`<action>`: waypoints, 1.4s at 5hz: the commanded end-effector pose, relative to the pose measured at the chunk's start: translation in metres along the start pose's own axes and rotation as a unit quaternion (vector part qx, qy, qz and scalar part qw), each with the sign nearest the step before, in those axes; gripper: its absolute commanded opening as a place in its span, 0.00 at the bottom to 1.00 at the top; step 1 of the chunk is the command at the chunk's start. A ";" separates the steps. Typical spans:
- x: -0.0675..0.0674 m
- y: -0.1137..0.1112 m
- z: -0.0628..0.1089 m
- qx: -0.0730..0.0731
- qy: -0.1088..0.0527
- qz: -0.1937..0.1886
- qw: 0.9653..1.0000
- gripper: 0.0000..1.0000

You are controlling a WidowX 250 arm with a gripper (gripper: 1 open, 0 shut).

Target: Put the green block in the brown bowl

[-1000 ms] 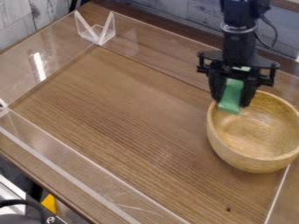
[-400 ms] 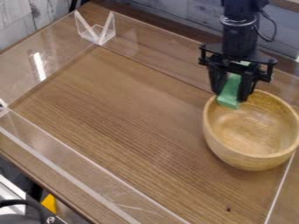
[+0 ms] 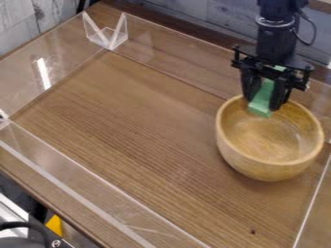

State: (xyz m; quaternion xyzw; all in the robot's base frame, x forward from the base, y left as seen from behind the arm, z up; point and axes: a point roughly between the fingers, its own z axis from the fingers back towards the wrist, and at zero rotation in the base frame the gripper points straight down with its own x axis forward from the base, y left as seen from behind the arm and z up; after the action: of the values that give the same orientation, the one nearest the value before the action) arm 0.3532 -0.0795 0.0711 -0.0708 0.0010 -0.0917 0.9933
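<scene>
Green block [image 3: 265,97]: you're looking at one only, sitting upper right of frame, hanging upright between claw fingers. Gripper [image 3: 268,103] is pointing straight down, jaws clamping narrow on block's sides. Block's lower end is hanging just above far rim of brown bowl [image 3: 269,139], also one only, resting at right of frame on wooden table [image 3: 130,126]. One clear plastic stand [image 3: 105,31] is sitting upper left.
</scene>
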 end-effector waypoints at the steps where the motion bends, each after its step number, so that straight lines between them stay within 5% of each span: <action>1: 0.010 -0.004 0.022 0.005 -0.025 -0.030 0.999 0.00; 6: 0.017 -0.051 0.030 0.000 -0.023 -0.047 0.999 0.00; 7: 0.008 -0.051 0.030 0.005 -0.013 -0.061 0.998 0.00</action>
State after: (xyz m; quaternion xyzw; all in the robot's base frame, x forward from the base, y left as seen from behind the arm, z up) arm 0.3502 -0.1215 0.0853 -0.0646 0.0152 -0.1382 0.9882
